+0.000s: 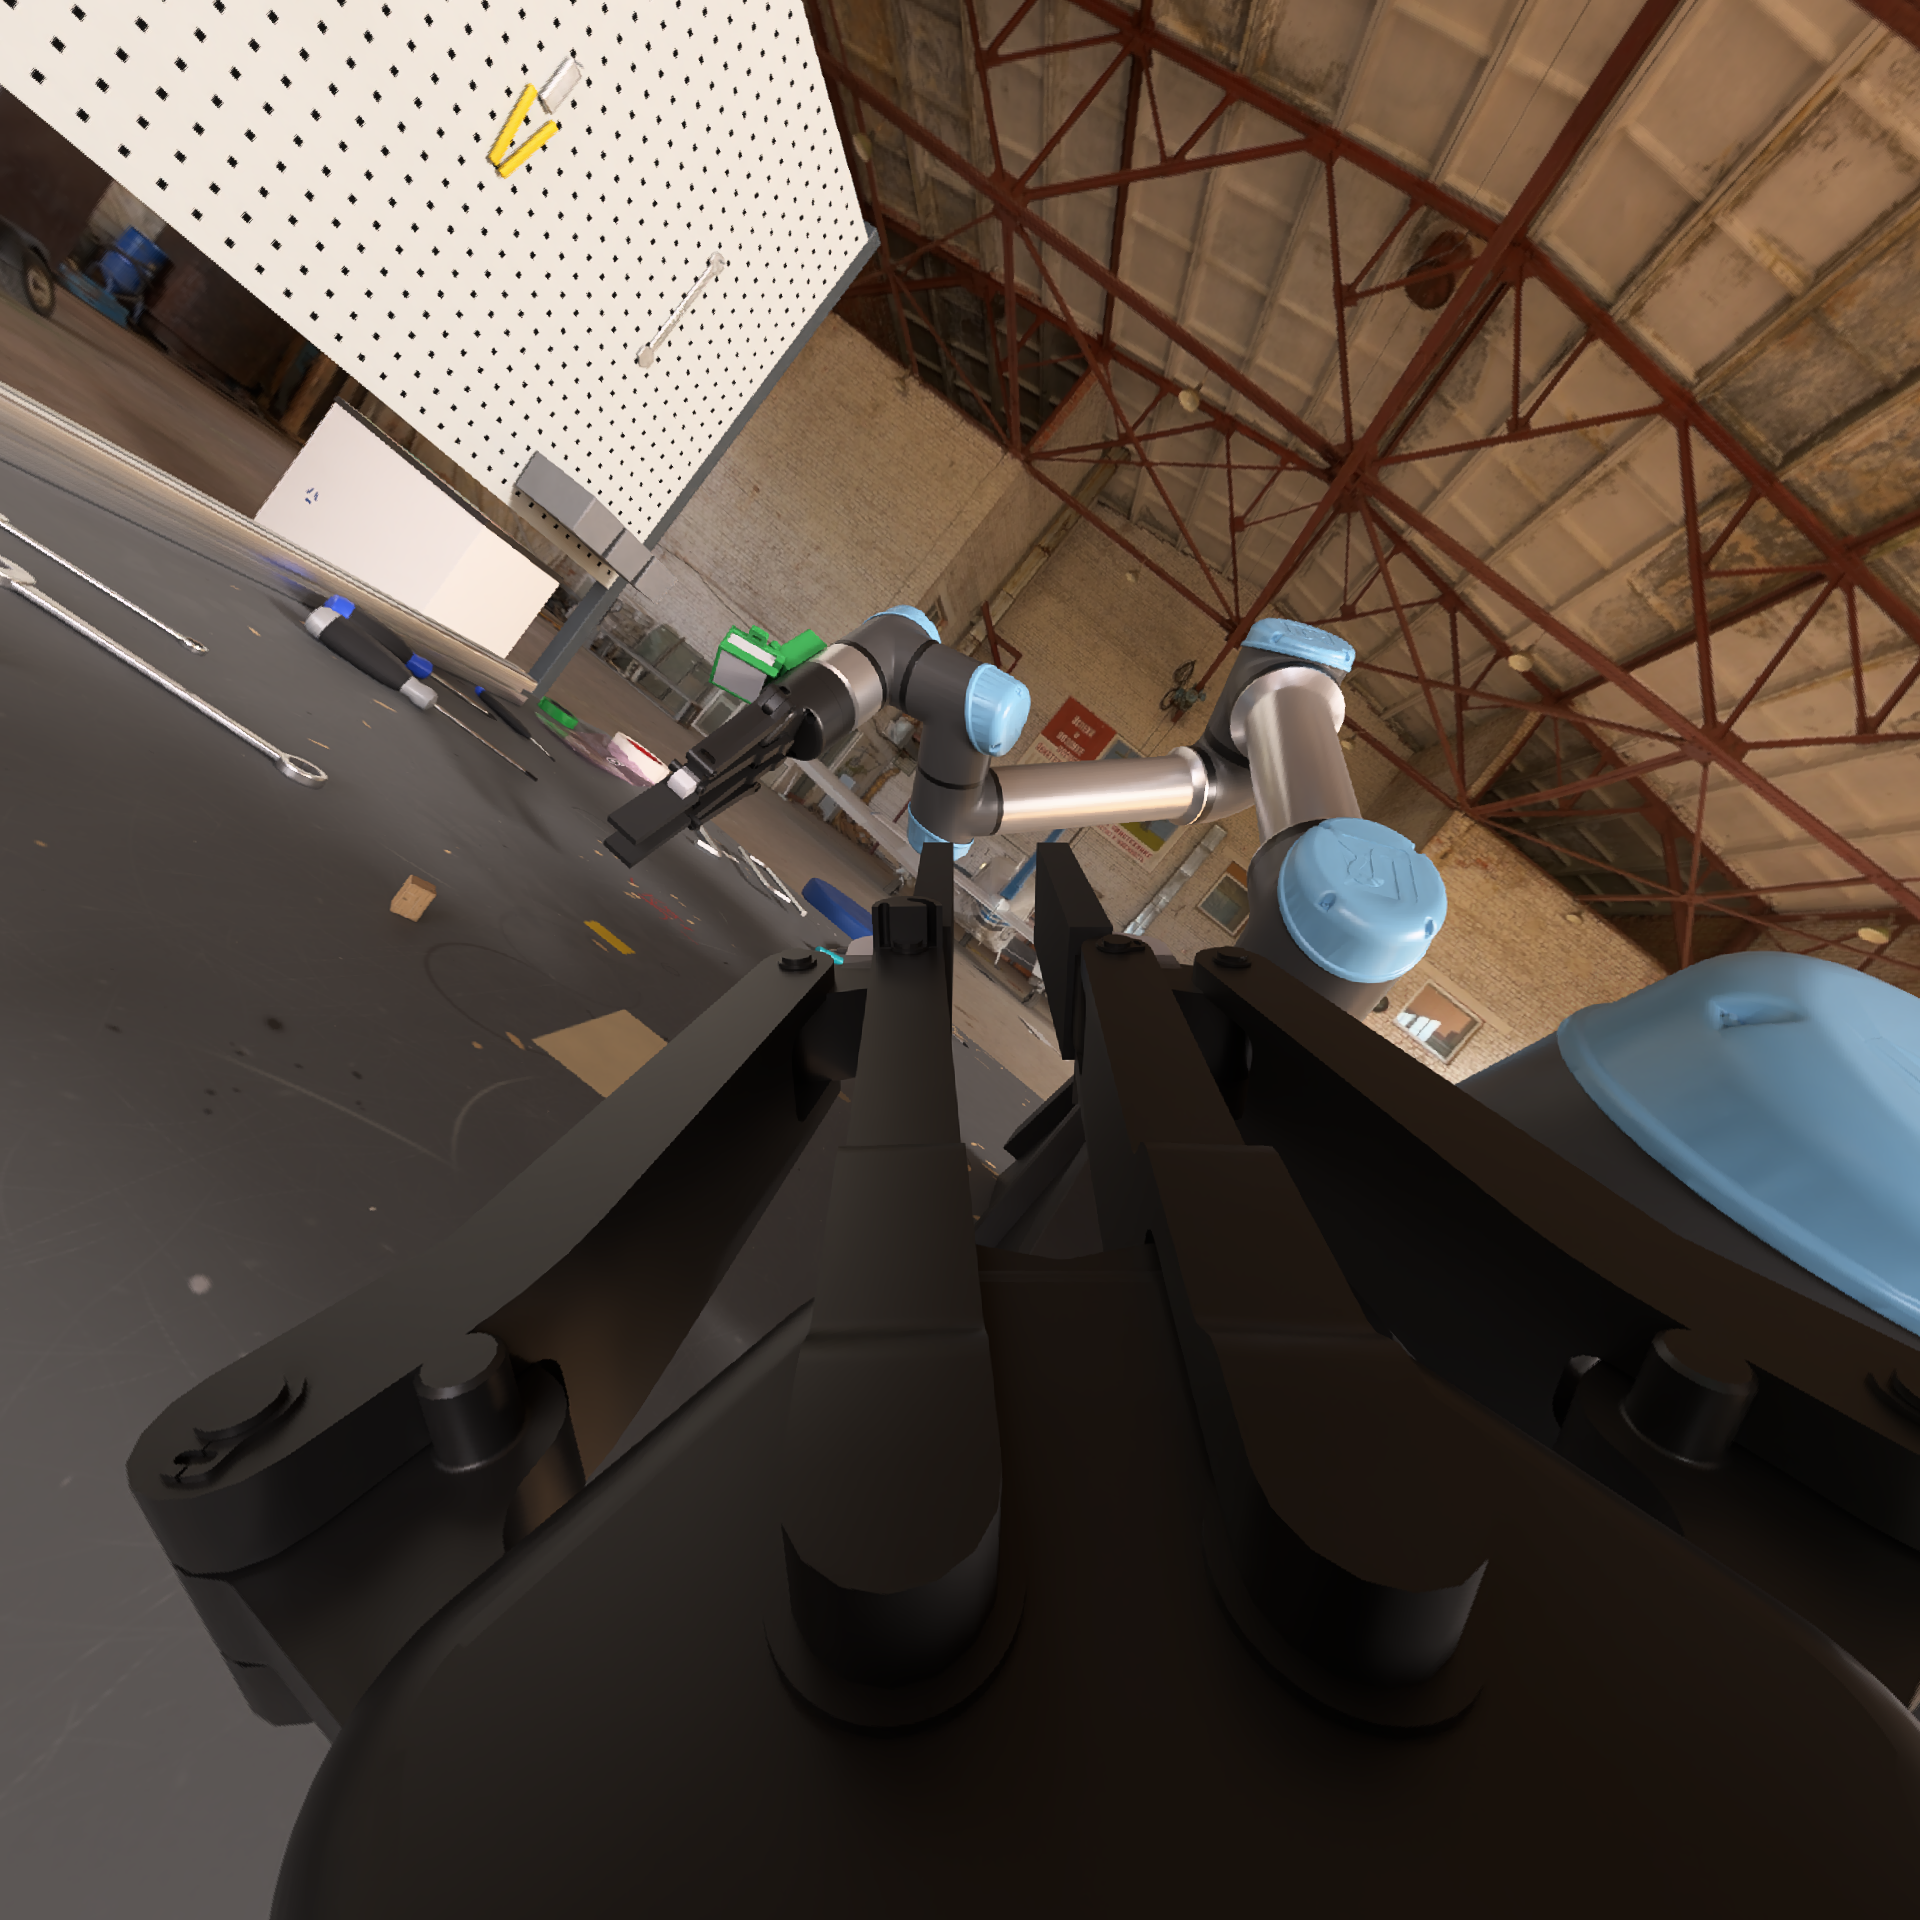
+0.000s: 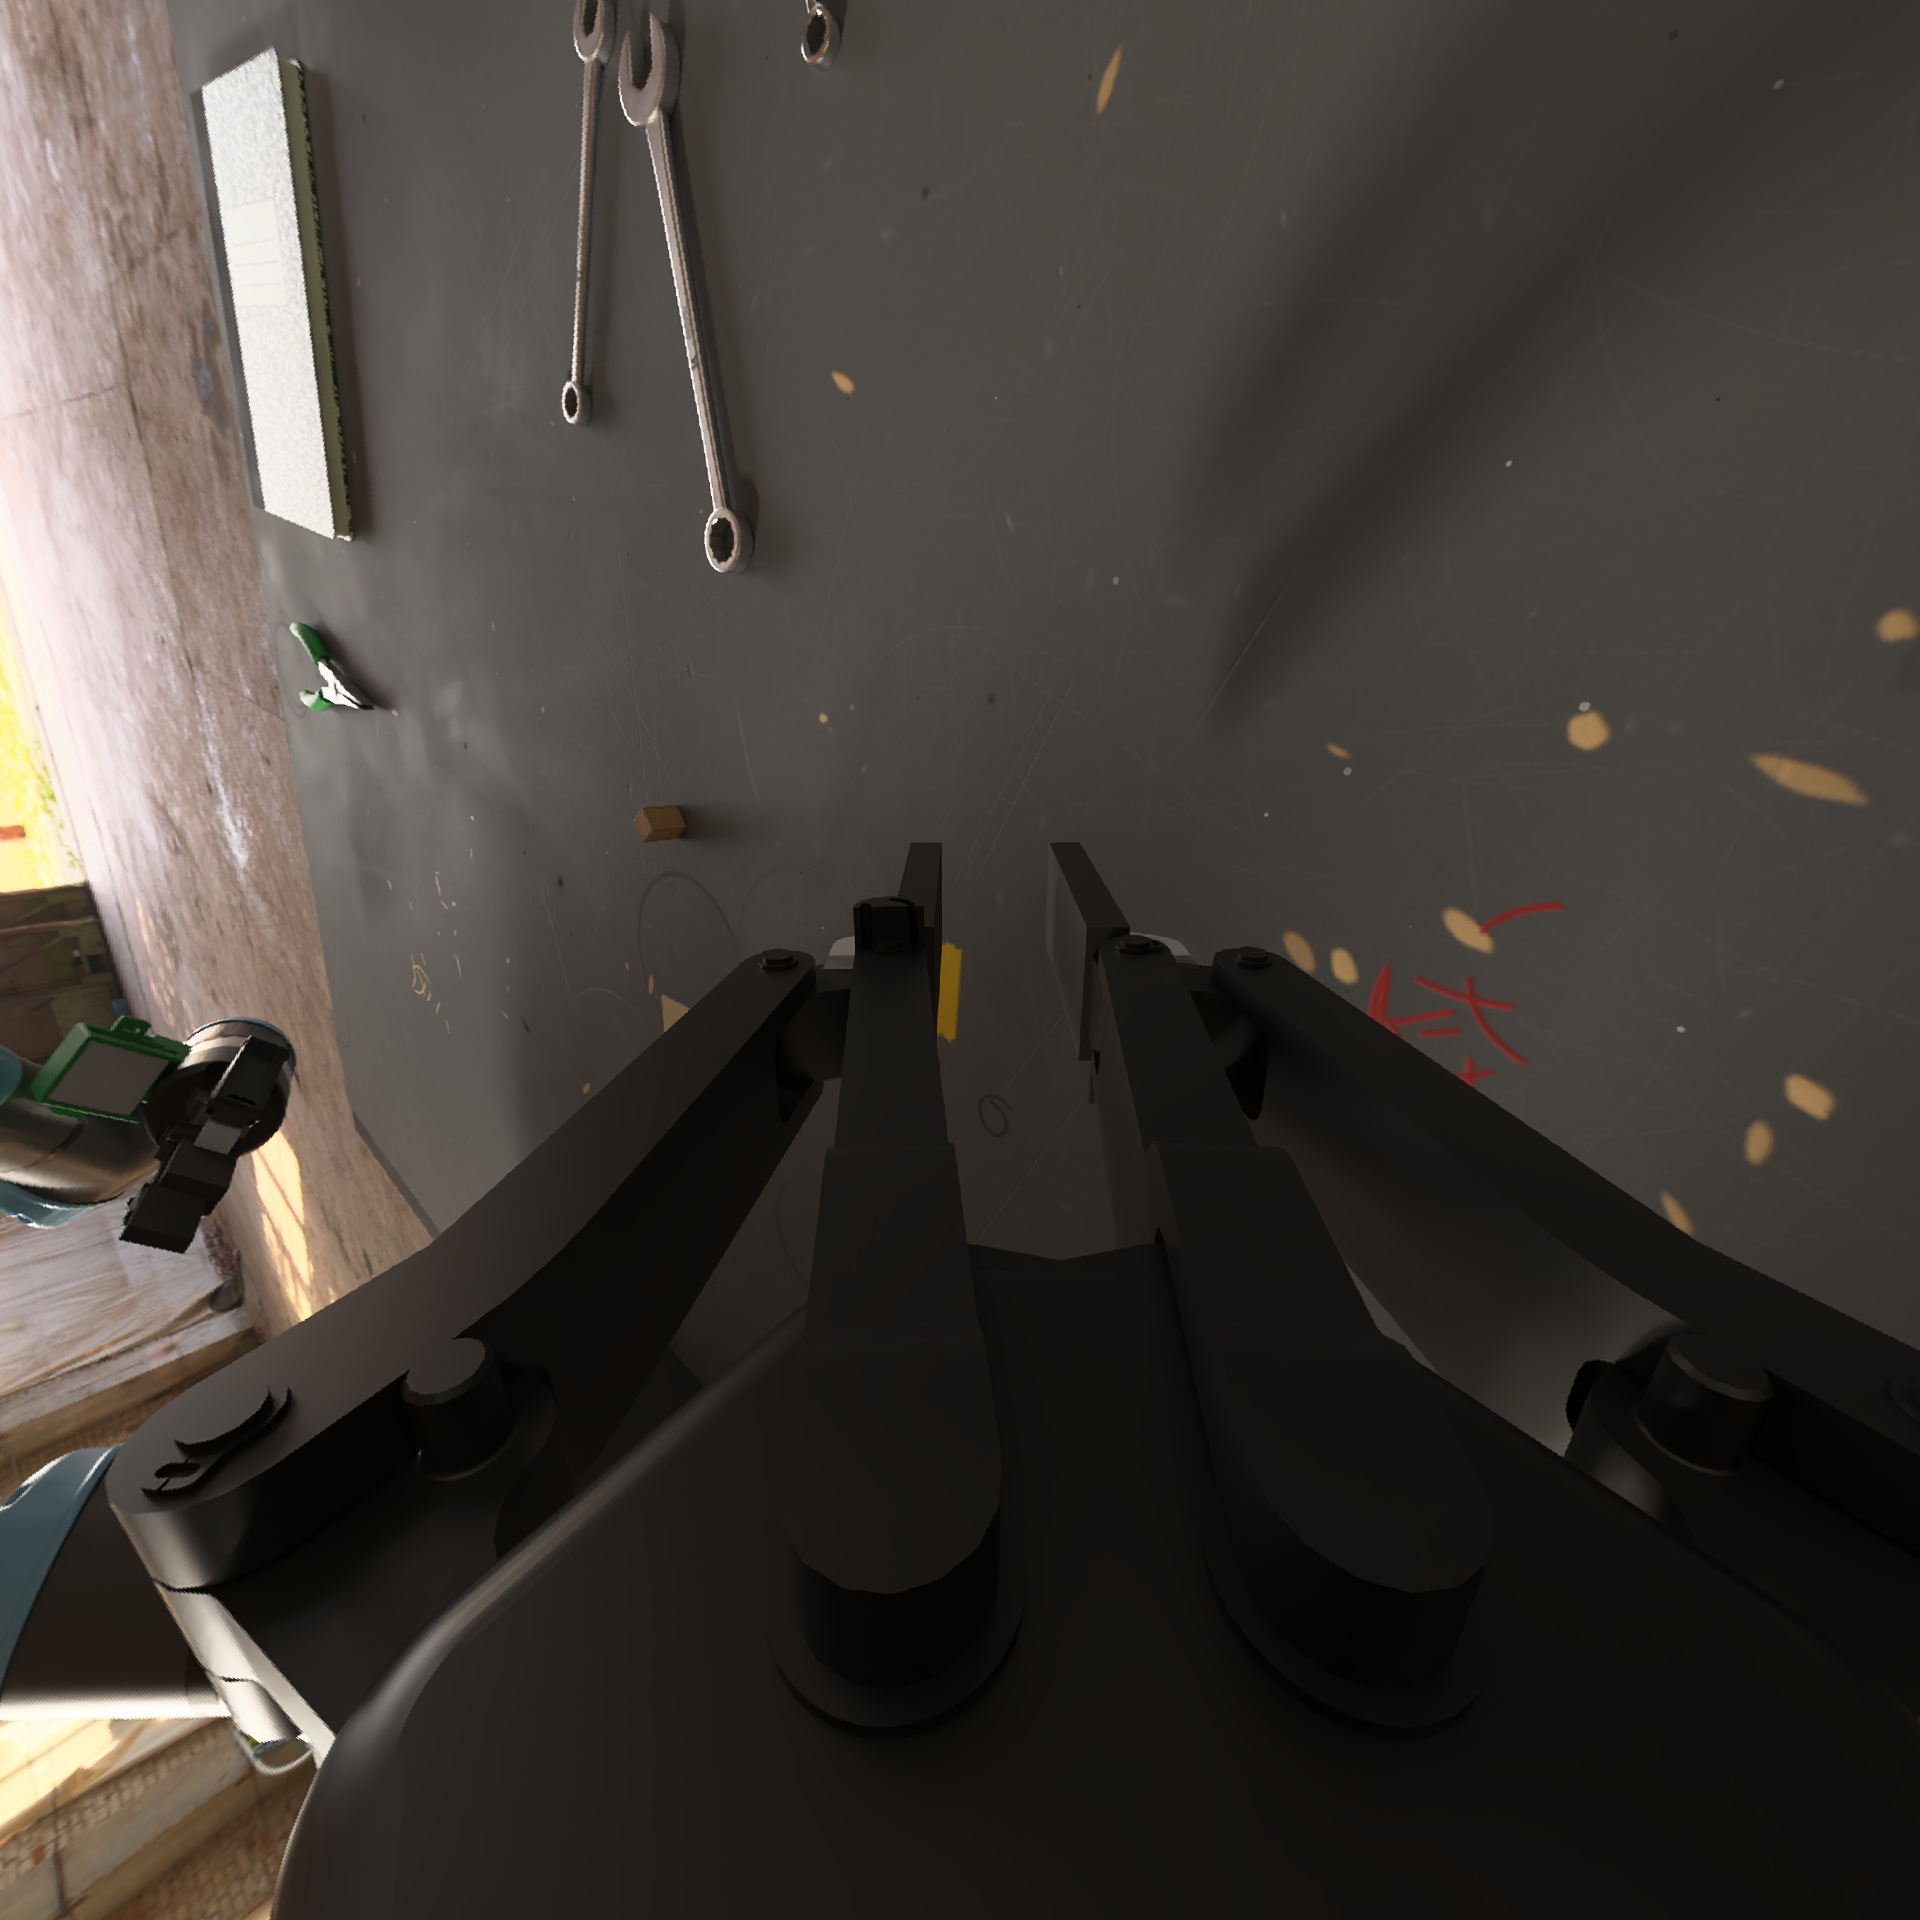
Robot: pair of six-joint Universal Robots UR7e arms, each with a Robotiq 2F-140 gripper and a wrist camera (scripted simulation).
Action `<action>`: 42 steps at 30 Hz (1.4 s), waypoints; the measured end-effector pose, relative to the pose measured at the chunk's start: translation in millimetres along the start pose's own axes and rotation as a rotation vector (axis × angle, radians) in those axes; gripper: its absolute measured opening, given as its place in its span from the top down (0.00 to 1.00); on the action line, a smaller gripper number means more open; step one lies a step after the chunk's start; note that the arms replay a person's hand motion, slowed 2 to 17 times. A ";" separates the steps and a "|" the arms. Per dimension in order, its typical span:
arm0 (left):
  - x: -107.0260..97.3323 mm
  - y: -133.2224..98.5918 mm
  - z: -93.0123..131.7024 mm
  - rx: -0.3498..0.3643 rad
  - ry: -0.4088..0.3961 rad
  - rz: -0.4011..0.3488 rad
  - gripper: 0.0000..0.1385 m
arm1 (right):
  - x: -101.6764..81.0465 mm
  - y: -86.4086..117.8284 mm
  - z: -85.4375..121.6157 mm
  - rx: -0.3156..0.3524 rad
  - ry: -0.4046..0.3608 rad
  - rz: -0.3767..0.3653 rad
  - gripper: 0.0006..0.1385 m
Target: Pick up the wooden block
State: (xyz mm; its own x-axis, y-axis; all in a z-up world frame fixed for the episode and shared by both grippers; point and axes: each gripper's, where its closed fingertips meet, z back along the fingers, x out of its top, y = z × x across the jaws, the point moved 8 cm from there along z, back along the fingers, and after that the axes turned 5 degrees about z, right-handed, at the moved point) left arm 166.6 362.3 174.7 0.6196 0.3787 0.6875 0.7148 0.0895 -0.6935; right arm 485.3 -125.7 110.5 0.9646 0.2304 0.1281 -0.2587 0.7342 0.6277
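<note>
Right wrist view: my right fingers (image 2: 995, 862) hang narrowly parted, empty, over the dark grey counter (image 2: 1351, 416). Beyond them, leftward, sits the small tan wooden block (image 2: 660, 823). My left fingers (image 1: 992, 862) match, gripping nothing.

Left gripper (image 1: 992, 868) is off the bench's edge, tilted up toward the hall roof, fingers parted with a narrow empty gap between them. Right gripper (image 2: 995, 868) points down at the bench top from above, fingers also parted a bit and gripping nothing. From the left wrist cam you can see the right arm (image 1: 1101, 784) bent at the elbow, reaching out over the bench with its gripper angled down at the surface.
</note>
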 end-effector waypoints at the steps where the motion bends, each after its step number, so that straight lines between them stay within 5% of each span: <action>1: 0.0 -0.1 -0.1 0.000 0.000 0.000 0.85 | -0.1 -0.1 -0.1 -0.004 0.002 0.001 0.81; 24: -2.3 -7.1 -6.7 -0.019 0.029 -0.008 0.85 | -1.4 -4.4 -5.9 -0.208 0.071 0.039 0.77; 42: -4.0 -12.2 -9.8 -0.029 0.047 -0.009 0.85 | -1.0 -4.2 -3.9 -0.429 0.107 0.080 0.74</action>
State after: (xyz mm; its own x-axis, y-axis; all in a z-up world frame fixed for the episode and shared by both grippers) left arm 158.6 350.7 182.6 0.6274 0.3342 0.7033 0.7289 0.0655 -0.6814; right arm 485.2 -126.6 104.7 0.9358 0.3458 0.0690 -0.3520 0.9045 0.2408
